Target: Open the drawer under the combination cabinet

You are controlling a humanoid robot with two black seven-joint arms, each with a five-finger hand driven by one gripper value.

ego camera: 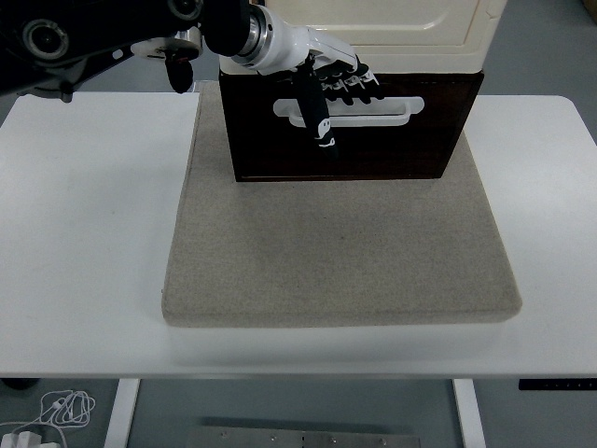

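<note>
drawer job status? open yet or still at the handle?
Done: the left hand has reached the white handle on the dark drawer under the cream cabinet, fingers over the handle's left part. In hand: getting a hold; whether the fingers are actually hooked in the slot can't be told. Left: the pull itself. The drawer front looks flush under the cabinet, not visibly out over the grey mat.

Worktop (84,233): plain white. Mat (340,252): grey-beige, finely speckled felt. Cabinet (392,21): cream, glossy. Drawer (373,149): dark brown, near black. Handle (387,108): white. Left hand (328,89): white shell with black fingers and white markings. Arm (112,28): black, silver ring at the wrist. Floor (550,47): grey-blue. Cable (56,411): white, under the near left corner.
</note>
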